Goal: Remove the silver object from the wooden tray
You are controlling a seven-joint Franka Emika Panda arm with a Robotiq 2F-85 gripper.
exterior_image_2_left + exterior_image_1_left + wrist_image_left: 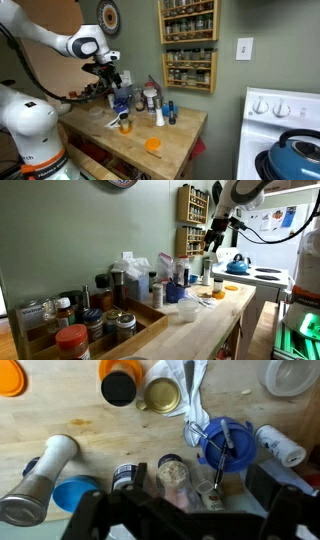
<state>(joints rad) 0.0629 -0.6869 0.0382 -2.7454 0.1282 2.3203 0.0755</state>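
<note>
You're holding the gripper [212, 242] high over the far end of the tabletop [200, 330], well apart from the wooden tray [140, 328] sitting at the near left corner. The silver object [118, 284] is standing upright toward the tray's far end, among jars. A red-lidded jar [72, 340] is sitting nearest the camera.

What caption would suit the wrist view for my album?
The pincer hangs over a wooden counter cluttered with jars, an orange lid and a blue bowl.
</note>
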